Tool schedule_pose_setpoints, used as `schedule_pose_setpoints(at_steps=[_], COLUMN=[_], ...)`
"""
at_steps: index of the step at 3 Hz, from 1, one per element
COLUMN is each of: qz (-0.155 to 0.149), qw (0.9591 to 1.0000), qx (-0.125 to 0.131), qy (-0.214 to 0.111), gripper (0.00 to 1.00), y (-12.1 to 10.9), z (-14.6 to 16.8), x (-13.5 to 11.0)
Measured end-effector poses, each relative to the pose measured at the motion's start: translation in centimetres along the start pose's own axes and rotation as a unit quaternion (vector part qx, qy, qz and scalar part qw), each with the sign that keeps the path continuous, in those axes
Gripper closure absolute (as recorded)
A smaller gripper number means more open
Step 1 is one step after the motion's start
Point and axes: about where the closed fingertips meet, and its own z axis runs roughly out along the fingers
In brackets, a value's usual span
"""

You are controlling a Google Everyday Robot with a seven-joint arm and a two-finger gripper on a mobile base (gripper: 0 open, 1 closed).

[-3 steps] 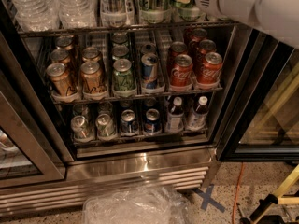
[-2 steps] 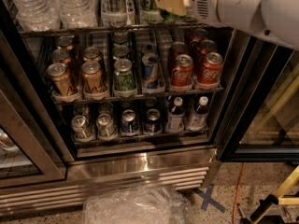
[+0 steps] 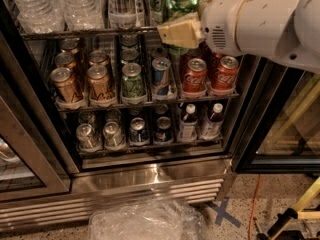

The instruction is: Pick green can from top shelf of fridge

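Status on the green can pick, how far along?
Done: the fridge is open and the gripper is up at the top shelf, right in front of the green can. In hand: drawing the can away from the shelf. The gripper covers the can's lower body, so a firm hold can't be confirmed. Left: carry the can clear of the fridge.

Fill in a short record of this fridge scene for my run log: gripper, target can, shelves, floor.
gripper: gripper in front of the green can's lower part, level with the top shelf's front rail
green can: green can upright, silver lid showing
top shelf: top shelf holds water bottles at the left
middle rack: rows of soda cans, red cola cans at the right
bottom rack: cans at the left, two dark bottles at the right
floor: clear plastic bag before the fridge
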Motion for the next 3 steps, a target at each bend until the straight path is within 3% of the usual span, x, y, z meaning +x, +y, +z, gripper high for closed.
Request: schedule_pose_setpoints(at_steps=[1,3], qz=[0.002,0.000], qw=[0.9997,0.9992], qx=[-0.020,-0.031], qy=[0.011,0.023], gripper=[1.00,1.00], y=[1.2,2.1], z=[-0.6,-1.5], x=[1.3,2.5])
